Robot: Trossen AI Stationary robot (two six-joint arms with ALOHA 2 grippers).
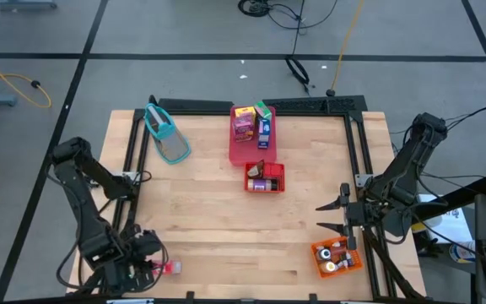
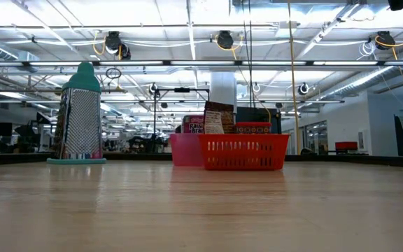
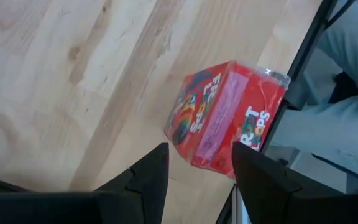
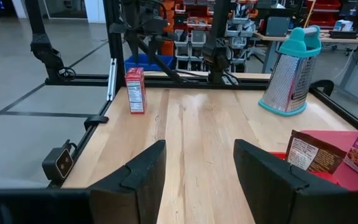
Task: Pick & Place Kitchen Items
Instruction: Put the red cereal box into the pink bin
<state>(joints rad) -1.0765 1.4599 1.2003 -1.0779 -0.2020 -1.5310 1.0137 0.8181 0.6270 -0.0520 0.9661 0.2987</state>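
Left gripper [image 3: 194, 174] hangs released, fingers spread, above the red carton [image 3: 225, 115] at the table's [image 1: 226, 228] near left corner. Right gripper [image 1: 334, 215] waits released beside the orange bin [image 1: 337, 257].

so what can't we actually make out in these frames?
- Orange bin by the right gripper, high view: contents too small to name.
- Red mesh basket, low view: its wall and the dark brown packet hide what is inside.
- Small red cereal carton, left wrist view: the left gripper covers its near edge.
- Low view: only a bit of the right arm appears.
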